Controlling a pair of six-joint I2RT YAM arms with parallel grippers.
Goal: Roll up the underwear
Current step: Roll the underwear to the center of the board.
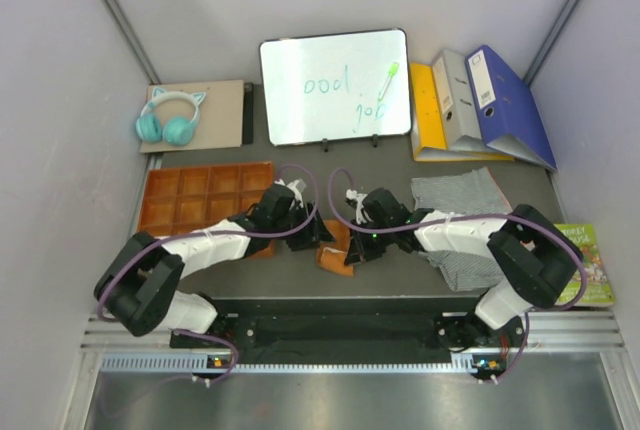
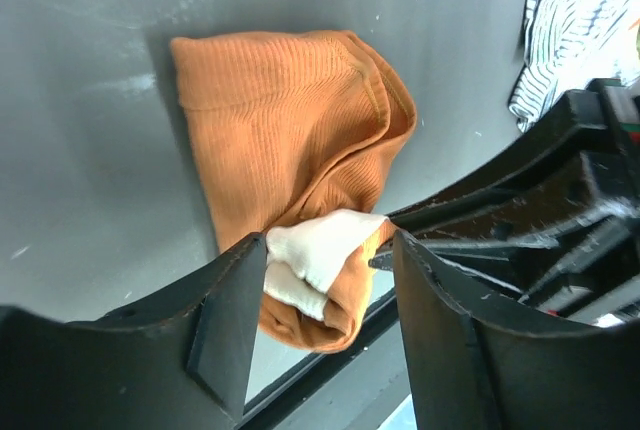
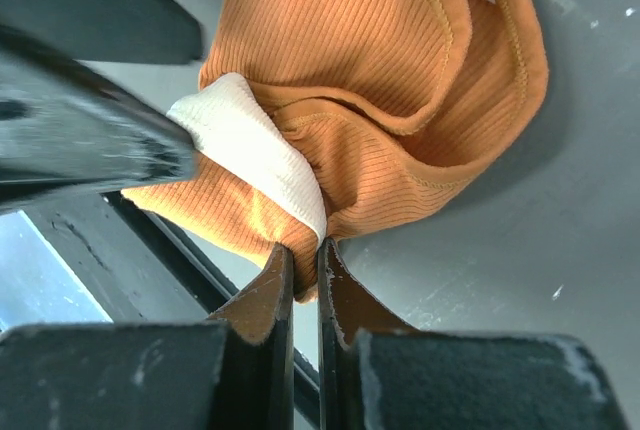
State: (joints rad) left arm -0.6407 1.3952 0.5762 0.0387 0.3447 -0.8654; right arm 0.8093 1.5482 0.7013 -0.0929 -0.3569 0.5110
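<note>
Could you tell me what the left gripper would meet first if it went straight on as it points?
The left gripper would most likely meet the briefs: their cream waistband sits between its open jaws.

The dark grey tabletop in front of me carries the rust-orange briefs, bunched near its near edge, cream waistband showing. To their right lie the striped boxer shorts. An orange compartment tray sits on the left. Along the back stand a tan board, a whiteboard and three binders.
</note>
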